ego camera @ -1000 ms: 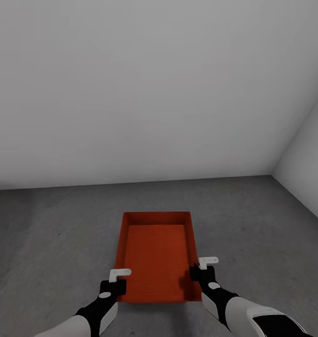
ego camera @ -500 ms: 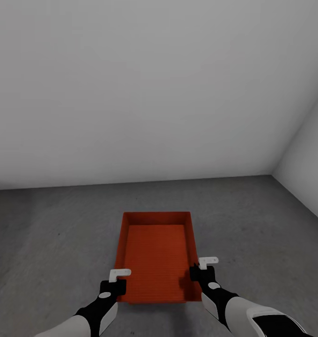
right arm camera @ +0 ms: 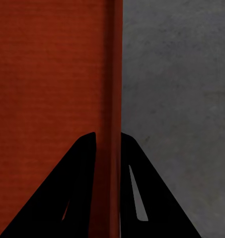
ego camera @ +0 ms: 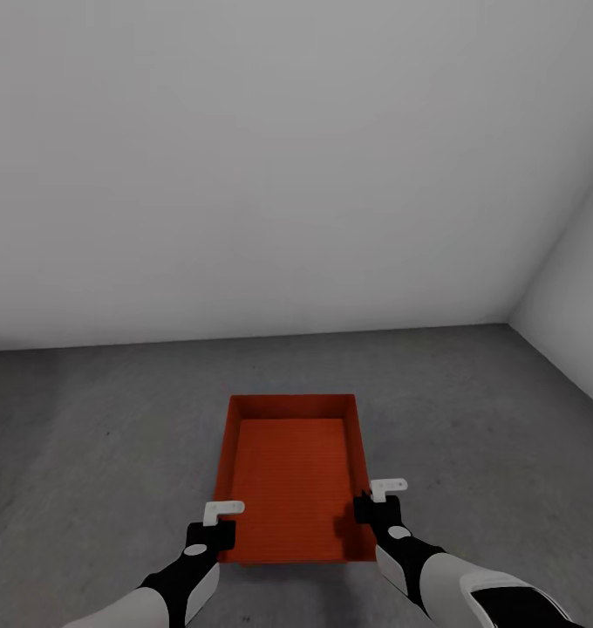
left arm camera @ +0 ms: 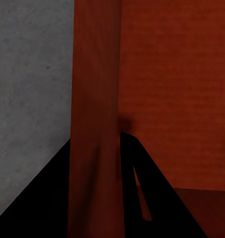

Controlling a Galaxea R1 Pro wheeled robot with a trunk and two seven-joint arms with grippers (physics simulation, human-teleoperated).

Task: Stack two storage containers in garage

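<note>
Squarely between both arms, red-orange storage container (ego camera: 289, 475) held above grey concrete floor (ego camera: 96, 453), left end effector (ego camera: 216, 522) clamped on its left wall, right end effector (ego camera: 371, 501) clamped on its right wall, white walls (ego camera: 244, 174) beyond.

Under my fingers (right arm camera: 82, 188) lies dark grey mottled concrete floor (ego camera: 471, 419). One red-orange storage container (ego camera: 289, 475) sits between my two sets of fingers, each side wall running up between a pair.
</note>
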